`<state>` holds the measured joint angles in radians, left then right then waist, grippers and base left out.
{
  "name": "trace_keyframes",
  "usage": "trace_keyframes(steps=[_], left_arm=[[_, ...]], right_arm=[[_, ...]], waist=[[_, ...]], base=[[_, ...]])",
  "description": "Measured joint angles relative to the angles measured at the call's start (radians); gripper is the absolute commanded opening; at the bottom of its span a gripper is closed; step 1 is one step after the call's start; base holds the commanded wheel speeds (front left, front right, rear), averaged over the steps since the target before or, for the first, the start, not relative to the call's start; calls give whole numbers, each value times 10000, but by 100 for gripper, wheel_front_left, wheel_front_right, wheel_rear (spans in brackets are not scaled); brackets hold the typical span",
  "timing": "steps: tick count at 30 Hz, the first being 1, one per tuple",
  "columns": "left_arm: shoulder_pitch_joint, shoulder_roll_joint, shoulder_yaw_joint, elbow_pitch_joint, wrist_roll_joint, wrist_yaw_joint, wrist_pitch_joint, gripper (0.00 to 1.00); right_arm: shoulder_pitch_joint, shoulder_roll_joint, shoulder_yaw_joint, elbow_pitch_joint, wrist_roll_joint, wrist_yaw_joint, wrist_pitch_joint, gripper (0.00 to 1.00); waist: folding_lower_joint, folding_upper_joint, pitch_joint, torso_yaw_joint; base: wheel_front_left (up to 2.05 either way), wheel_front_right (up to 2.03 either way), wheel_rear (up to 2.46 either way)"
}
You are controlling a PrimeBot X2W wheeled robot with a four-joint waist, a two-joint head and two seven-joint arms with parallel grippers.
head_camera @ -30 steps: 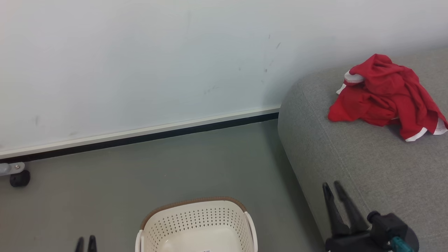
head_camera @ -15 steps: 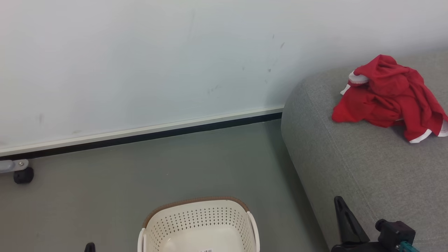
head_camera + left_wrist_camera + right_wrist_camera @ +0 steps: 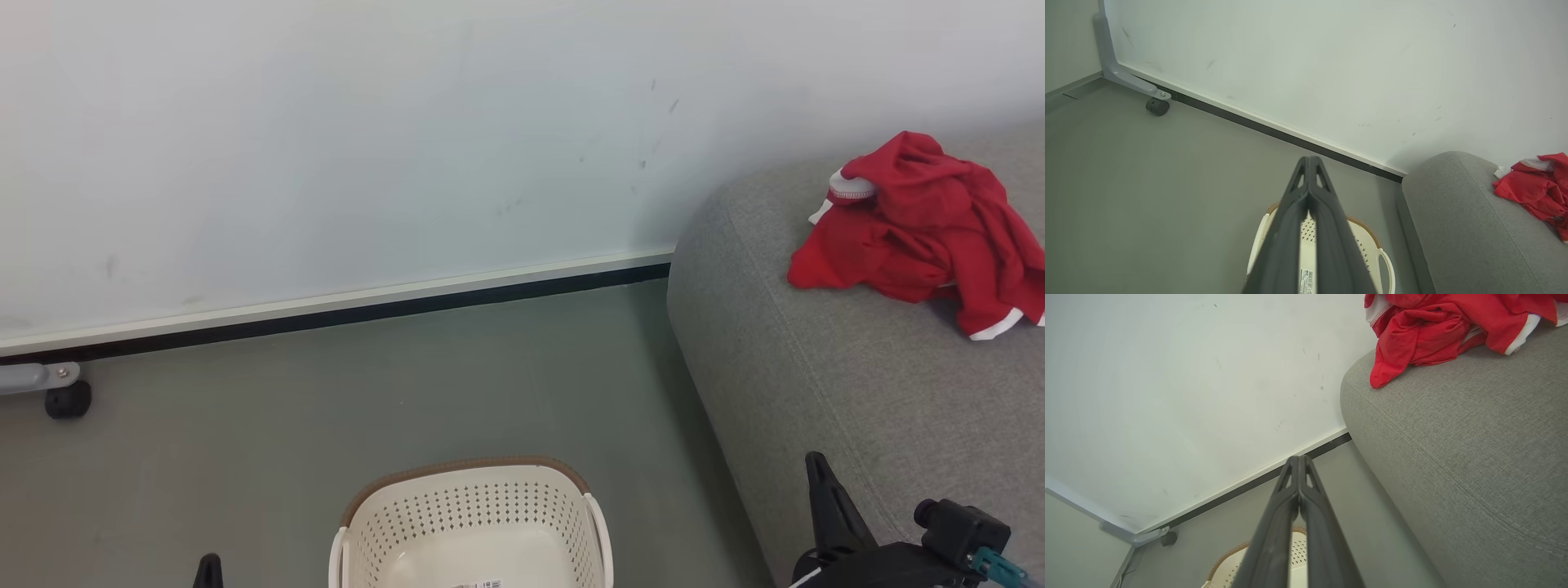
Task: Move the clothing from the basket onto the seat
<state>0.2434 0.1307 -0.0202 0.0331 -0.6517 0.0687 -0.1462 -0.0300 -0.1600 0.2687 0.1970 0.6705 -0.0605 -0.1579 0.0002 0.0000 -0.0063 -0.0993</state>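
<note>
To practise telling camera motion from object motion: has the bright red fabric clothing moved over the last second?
No. The bright red fabric clothing keeps its place on the grey woven-fabric sofa; only the camera shifted, sliding wall scuffs equally.

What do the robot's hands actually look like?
The left pincer and right pincer each have two long dark grey fingers tapering to a point, with small triangular cut-outs near the tips. Behind the right one sits a chunky black block with a teal fitting.
</note>
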Motion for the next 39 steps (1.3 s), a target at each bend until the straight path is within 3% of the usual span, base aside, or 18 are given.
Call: trace_keyframes(steps=[39], left_arm=[[-1651, -422, 568, 1377, -4955, -970, 1371, 0]], right_arm=[[-239, 619, -2123, 516, 4905, 945, 1436, 0]], waist=[[-1, 0, 43, 526]], base=[[0, 0, 0]])
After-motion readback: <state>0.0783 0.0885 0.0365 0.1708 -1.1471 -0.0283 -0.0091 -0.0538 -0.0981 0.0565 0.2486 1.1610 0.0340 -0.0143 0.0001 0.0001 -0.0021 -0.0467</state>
